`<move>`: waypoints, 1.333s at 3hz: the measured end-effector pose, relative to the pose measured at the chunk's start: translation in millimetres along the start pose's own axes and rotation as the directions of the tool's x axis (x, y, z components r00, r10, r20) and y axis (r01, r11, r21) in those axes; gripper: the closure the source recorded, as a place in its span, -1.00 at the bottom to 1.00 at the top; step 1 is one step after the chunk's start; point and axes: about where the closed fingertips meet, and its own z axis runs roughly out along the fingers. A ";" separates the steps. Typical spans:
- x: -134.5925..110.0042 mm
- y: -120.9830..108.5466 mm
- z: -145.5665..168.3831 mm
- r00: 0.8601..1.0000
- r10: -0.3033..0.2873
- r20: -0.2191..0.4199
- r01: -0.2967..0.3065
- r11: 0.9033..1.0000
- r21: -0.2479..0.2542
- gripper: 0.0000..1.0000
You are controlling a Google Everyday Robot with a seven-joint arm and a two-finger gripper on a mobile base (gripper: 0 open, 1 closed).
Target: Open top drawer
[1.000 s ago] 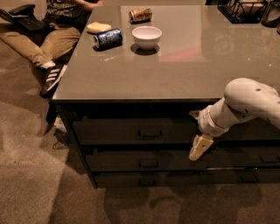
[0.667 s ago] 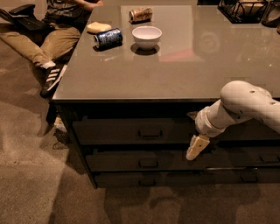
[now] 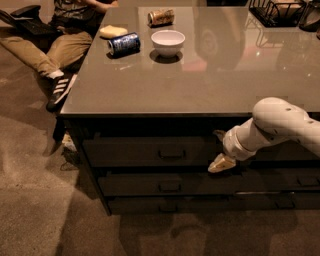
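Observation:
The top drawer is a wide dark grey front just under the counter top, shut, with a small bar handle at its centre. Two shallower drawer fronts lie below it. My gripper comes in from the right on a white arm and hangs in front of the top drawer's lower edge, about a hand's width right of the handle and not touching it.
On the grey counter stand a white bowl, a blue can on its side, a yellow sponge, a brown can and a wire rack. A seated person's legs stretch out at left.
My gripper has moved down a little in front of the top drawer, its fingers closing. The drawer has stayed shut.

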 end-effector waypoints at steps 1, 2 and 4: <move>2.4 6.4 -2.0 1.000 0.007 0.005 -0.007 1.000 -0.004 0.29; 2.0 6.4 -2.7 1.000 0.007 0.005 -0.007 1.000 -0.004 0.75; -2.0 5.2 -10.9 1.000 0.007 0.005 -0.007 1.000 -0.004 1.00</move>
